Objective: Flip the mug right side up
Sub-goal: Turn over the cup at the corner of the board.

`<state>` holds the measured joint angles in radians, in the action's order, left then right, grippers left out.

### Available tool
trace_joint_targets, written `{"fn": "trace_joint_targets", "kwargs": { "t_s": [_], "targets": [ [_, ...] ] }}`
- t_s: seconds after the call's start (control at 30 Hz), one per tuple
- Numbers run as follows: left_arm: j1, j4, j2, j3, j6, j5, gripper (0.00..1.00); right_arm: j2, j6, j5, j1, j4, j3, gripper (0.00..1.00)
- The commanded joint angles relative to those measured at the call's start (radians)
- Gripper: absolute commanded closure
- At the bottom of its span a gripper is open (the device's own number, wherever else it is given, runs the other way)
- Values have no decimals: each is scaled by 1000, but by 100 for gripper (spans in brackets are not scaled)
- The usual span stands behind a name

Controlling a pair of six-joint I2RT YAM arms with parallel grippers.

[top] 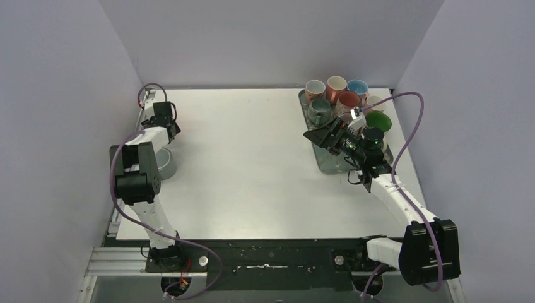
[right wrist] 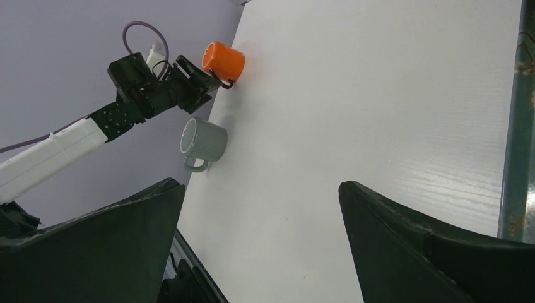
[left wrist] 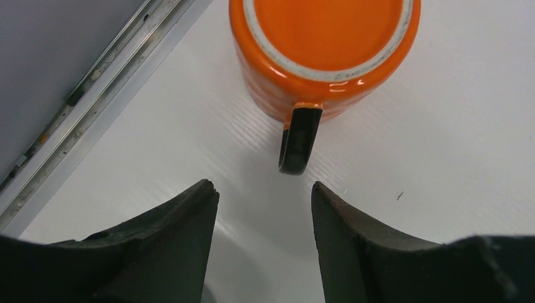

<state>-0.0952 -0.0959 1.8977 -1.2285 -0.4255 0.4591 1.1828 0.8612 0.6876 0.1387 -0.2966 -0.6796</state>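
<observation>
An orange mug (left wrist: 325,47) stands upside down on the white table, its unglazed base ring facing up. Its black handle (left wrist: 298,142) points straight at my left gripper (left wrist: 262,189). That gripper is open, its fingertips a short way back from the handle with nothing between them. The right wrist view shows the same mug (right wrist: 223,60) near the table's left edge, with the left gripper (right wrist: 205,79) close beside it. In the top view the left wrist hides the mug. My right gripper (top: 322,136) hangs open and empty over the tray's left side.
A grey mug (right wrist: 203,140) stands upright near the left edge, closer to the arm bases and partly behind the left arm (top: 135,170). A metal tray (top: 328,165) at the back right holds several mugs. A metal rail (left wrist: 94,88) runs along the table's left edge.
</observation>
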Motion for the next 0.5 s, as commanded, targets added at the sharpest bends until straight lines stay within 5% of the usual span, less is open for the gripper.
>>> {"fn": "trace_joint_targets", "kwargs": {
  "t_s": [0.0, 0.47],
  "targets": [
    [-10, 67, 47, -105, 21, -14, 46, -26, -4, 14, 2, -69, -43, 0],
    [-36, 82, 129, -194, 52, -61, 53, -40, -7, -14, 4, -58, -55, 0]
  ]
}}
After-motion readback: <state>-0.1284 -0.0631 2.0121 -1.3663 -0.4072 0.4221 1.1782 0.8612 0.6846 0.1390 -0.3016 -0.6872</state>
